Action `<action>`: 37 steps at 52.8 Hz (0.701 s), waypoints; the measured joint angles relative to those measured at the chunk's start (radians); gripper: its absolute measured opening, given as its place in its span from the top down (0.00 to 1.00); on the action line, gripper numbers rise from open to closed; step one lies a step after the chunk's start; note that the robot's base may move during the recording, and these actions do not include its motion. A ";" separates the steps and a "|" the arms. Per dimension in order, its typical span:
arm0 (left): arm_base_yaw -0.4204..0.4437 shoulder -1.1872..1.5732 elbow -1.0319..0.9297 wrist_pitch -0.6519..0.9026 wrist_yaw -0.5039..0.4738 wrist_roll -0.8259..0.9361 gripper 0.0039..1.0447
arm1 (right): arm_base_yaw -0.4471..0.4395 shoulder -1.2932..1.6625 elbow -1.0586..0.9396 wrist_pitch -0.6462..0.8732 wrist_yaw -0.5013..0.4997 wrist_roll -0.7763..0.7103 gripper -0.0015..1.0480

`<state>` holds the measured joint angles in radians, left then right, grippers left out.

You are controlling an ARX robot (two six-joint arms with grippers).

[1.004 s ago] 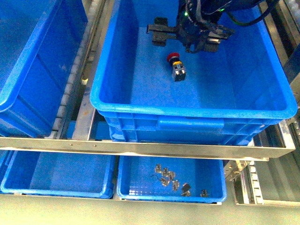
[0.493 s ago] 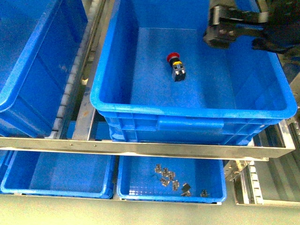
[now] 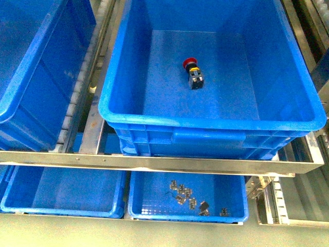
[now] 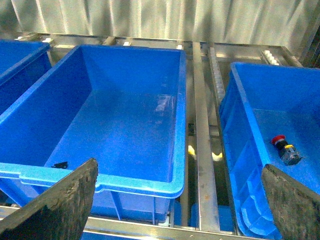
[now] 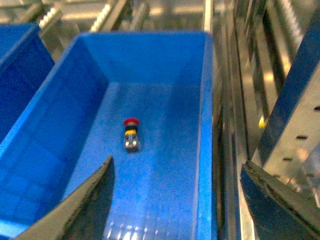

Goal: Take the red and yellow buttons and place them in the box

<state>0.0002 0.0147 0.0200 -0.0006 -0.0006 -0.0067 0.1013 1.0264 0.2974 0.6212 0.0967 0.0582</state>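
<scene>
A red button with a black-and-yellow body lies on its side on the floor of the box, a deep blue crate. It also shows in the left wrist view as the red button and in the right wrist view as the red button. No yellow button is in view. Neither arm appears in the front view. My left gripper is open and empty above the gap between two crates. My right gripper is open and empty over the box's rim, well back from the button.
A second large blue crate stands left of the box, with a small dark bit on its floor. A metal rack rail crosses below. Beneath it lie shallow blue trays, one holding several small metal parts.
The right arm, which hung over the box beside the red button, pulled away to the upper right and has left the front view. The red button has stayed put.
</scene>
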 joint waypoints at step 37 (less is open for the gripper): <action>0.000 0.000 0.000 0.000 0.000 0.000 0.07 | -0.100 -0.425 -0.245 -0.080 -0.097 -0.055 0.96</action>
<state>0.0002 0.0147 0.0200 -0.0002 -0.0006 -0.0063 0.0013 0.6018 0.0521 0.5407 0.0002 0.0032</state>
